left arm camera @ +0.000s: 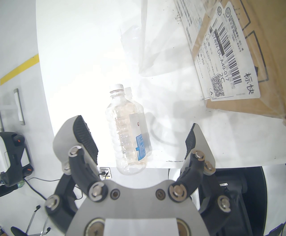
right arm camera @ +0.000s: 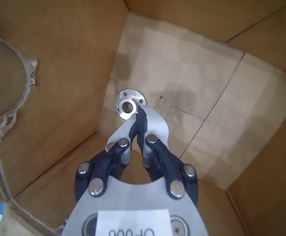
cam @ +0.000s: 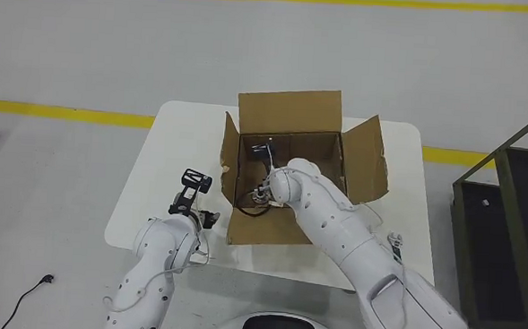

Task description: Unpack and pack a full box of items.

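Observation:
An open cardboard box stands on the white table. My right gripper is deep inside it, near the floor at a corner, shut on the rim of a round metal flange. From above, that gripper is at the box's left inner side. A clear plastic bottle with a white cap and a blue-and-white label lies by the table's front edge. My left gripper hangs above it, open, with one finger on each side and neither touching it.
The box's labelled side wall is close beside the bottle. A clear plastic bag lies on the table beyond the bottle. A dark metal rack stands off the table's right end. A small object lies near the right front edge.

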Tool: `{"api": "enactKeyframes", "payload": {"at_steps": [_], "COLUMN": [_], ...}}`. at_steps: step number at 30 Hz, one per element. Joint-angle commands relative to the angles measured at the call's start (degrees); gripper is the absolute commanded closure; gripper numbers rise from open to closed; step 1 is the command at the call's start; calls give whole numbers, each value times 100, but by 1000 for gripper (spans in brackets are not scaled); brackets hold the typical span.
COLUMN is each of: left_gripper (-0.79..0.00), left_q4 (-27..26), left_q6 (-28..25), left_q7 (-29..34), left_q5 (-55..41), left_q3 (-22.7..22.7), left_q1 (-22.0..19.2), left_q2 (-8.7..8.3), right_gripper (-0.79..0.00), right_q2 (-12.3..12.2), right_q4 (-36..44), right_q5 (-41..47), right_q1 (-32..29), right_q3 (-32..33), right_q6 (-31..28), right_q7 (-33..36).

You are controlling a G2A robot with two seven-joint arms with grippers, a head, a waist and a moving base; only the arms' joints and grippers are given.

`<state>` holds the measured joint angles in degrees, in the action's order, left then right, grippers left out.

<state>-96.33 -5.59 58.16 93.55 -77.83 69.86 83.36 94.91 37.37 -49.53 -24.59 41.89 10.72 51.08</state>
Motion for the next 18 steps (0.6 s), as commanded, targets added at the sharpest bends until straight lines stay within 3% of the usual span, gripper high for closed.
{"api": "enactKeyframes", "payload": {"at_steps": [1, 18], "left_gripper": [-785, -785], "left_q4": [0, 0], "left_q6": [0, 0], "left_q7": [0, 0], "left_q5": [0, 0], "left_q3": [0, 0], "left_q1": [0, 0], "left_q2": [0, 0], "right_gripper": [-785, -785], "right_q2": [43, 34], "right_q4": [-104, 70], "right_q5": [9, -109], "right_q1": [49, -20], "right_q3": [-35, -33], "right_q6": [-40, -2], "right_q7": [-26, -137]}}
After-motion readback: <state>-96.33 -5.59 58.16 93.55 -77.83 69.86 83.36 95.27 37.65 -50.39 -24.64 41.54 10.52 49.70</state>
